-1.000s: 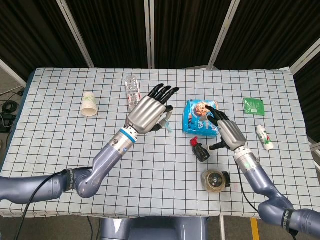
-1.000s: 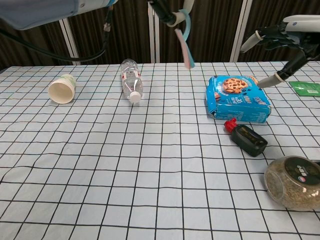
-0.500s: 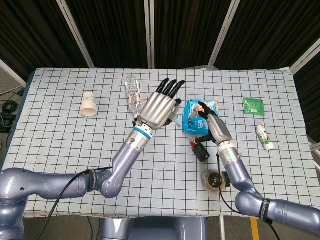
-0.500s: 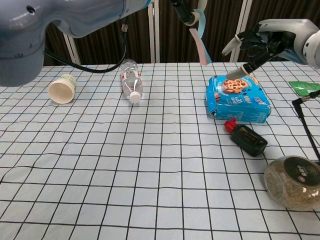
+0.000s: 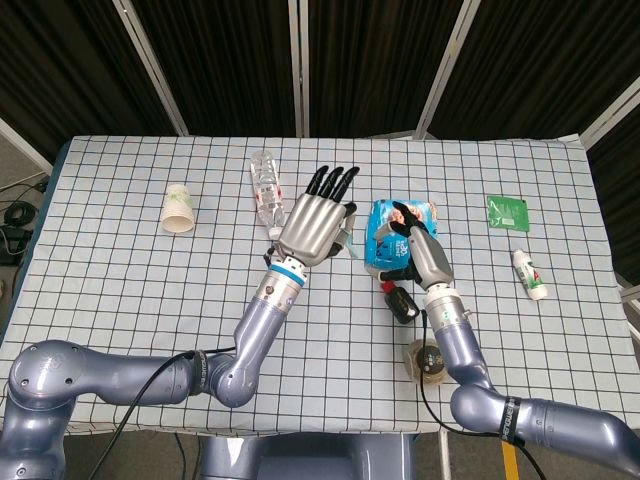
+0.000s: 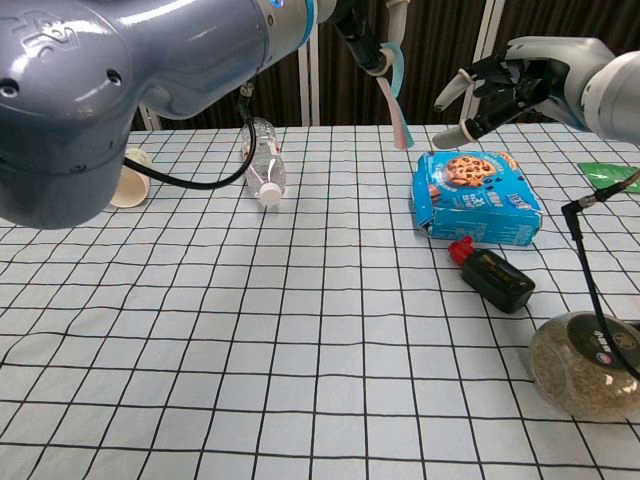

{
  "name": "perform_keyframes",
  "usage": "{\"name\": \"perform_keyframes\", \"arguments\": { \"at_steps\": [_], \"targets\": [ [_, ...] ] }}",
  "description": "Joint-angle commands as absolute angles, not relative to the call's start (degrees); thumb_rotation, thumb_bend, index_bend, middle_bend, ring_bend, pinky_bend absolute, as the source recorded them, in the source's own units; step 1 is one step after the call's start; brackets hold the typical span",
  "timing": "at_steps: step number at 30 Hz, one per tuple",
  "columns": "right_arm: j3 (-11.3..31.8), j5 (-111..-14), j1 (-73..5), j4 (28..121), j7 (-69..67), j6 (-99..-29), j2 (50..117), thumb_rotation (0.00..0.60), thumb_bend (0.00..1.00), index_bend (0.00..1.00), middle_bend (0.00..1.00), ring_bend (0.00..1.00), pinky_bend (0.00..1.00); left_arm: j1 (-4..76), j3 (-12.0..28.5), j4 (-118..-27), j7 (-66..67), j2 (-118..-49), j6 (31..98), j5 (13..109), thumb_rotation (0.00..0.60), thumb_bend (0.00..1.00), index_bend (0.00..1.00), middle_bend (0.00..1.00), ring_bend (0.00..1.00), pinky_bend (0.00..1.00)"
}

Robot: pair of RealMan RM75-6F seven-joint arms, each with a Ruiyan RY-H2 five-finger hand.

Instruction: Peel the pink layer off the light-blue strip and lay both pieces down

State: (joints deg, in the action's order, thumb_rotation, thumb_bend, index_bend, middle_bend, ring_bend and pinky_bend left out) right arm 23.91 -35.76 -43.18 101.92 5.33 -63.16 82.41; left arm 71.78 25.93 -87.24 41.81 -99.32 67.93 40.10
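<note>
Above the counter: the left hand (image 5: 316, 226) holds the limp two-layer strip of light-blue and pink tape-like material (image 6: 397, 105) up in the air, well clear of the checked white tablecloth on the counter (image 6: 300, 330).
Strip: in the chest view it hangs straight down from the left fingers (image 6: 372, 52), the light-blue part uppermost by the fingers and the pink part trailing below to a free lower end.
Left hand hold: the strip is pinched at its top; in the head view the other fingers are stretched out and apart, and the pinch itself is hidden behind the hand.
Right hand: the right hand (image 6: 497, 90) hovers just beside the strip, over the blue cardboard cookie box (image 6: 475, 198); its fingers are spread and somewhat curled, and it holds nothing.
Handling, as I judge it: very light, thin and floppy, so it will swing and curl with any quick move; the layers probably cling, so peeling needs a steady pull.
Where to take hold: the free pink lower end looks the best place for the right fingers, with the left keeping the blue top.
Risk: a pinch taking both layers would lift nothing apart.
Nearby: a black soy-sauce bottle with a red cap (image 6: 493, 275) lies close under the work.
</note>
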Motion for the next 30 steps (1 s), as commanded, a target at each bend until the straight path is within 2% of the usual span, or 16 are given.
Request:
{"name": "perform_keyframes", "arguments": {
  "at_steps": [1, 24, 30],
  "targets": [
    [24.29, -34.91, -43.76, 101.65, 6.36, -64.00, 83.36, 0.600, 0.08, 0.48, 0.05, 0.00, 0.00, 72.00, 25.66, -86.59, 41.77, -99.86, 68.36, 40.68, 0.600, 0.72, 0.86, 0.00, 0.00, 0.00],
    [25.80, -31.00, -46.01, 99.72, 10.12, -65.40, 86.76, 0.600, 0.11, 0.53, 0.05, 0.00, 0.00, 72.75, 28.32, -83.97, 39.48, -103.28, 69.05, 40.33, 0.600, 0.72, 0.86, 0.00, 0.00, 0.00],
    [25.72, -31.49, -45.98, 99.39, 10.40, -65.39, 86.94, 0.600, 0.17, 0.56, 0.05, 0.00, 0.00, 72.93, 28.39, -83.82, 39.74, -103.52, 69.19, 40.45, 0.600, 0.72, 0.86, 0.00, 0.00, 0.00]
  ]
}}
